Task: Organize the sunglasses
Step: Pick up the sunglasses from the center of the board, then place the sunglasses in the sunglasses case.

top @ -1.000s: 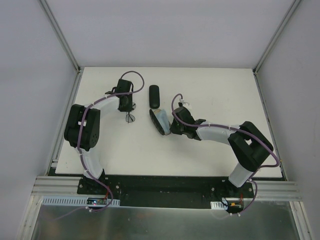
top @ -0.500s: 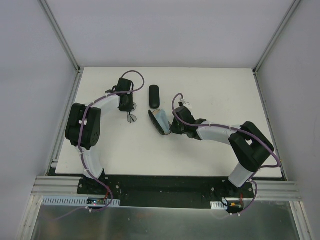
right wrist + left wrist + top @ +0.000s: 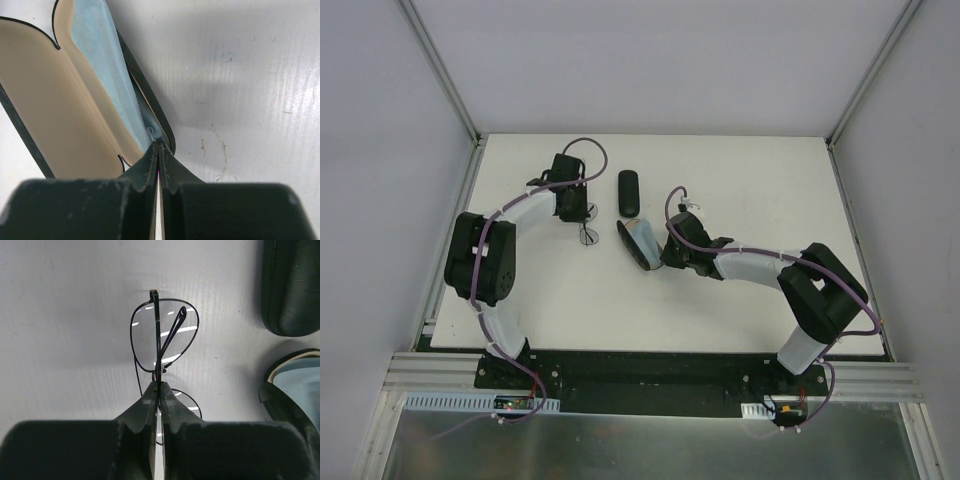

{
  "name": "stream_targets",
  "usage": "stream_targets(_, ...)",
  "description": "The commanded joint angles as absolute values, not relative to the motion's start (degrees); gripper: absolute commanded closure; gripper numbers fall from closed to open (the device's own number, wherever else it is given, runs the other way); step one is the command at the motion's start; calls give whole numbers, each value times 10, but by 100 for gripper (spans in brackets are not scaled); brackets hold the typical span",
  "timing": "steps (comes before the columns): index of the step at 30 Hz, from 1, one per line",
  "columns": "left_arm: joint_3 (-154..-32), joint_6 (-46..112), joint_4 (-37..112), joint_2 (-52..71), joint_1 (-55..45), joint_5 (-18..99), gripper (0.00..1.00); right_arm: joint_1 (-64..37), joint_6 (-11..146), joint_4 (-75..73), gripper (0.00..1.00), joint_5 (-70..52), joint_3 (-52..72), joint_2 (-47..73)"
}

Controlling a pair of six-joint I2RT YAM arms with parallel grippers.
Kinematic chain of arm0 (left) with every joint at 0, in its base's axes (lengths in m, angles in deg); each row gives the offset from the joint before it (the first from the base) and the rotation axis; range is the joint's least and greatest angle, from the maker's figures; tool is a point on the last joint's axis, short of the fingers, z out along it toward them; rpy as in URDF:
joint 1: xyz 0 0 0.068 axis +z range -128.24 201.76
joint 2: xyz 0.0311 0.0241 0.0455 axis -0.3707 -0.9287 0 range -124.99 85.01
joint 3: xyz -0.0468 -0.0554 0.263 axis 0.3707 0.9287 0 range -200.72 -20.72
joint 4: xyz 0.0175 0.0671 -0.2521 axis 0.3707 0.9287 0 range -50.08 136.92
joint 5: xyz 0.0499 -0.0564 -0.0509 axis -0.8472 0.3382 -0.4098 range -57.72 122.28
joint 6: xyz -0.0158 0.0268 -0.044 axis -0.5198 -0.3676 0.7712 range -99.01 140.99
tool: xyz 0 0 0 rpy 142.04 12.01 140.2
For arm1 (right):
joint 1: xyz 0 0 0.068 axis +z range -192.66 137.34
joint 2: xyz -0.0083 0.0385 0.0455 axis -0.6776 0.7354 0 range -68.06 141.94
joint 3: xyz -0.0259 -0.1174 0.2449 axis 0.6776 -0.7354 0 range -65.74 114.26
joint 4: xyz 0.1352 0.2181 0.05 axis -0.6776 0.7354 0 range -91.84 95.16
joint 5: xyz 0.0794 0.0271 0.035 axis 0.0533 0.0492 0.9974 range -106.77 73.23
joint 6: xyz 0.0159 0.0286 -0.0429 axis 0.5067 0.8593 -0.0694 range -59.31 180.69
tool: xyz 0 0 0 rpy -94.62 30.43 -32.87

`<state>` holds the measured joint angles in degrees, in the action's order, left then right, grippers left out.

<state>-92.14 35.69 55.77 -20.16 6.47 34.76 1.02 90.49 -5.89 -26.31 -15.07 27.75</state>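
Sunglasses (image 3: 165, 340) in the left gripper (image 3: 159, 387), open case (image 3: 75, 100) in the right gripper (image 3: 159, 147).
The thin wire-framed sunglasses are left of centre toward the far edge of the white surface (image 3: 740, 180), the left gripper pressed together on the wire between the two lenses. The right gripper pinches the open case's rim near the surface's middle, where a light-blue cloth (image 3: 105, 65) lies on beige lining. A closed black case (image 3: 629, 191) lies just beyond.

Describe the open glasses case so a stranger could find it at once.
At the middle of the white table, the right gripper pinches the open case, just nearer the robot than a closed black case. Only it shows a tan lining and a light-blue cloth.
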Motion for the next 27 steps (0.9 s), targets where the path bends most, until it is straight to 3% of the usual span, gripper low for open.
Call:
stream_targets(1, -916, 382, 569, -132, 62, 366, 100, 7, 901, -54, 99, -260, -156, 257)
stream_targets(8, -952, 408, 590, -104, 43, 387, 100, 5, 903, -56, 99, -256, -156, 263)
stream_targets(27, -1129, 501, 597, -218, -46, 409, 100, 6, 914, -75, 99, -251, -164, 263)
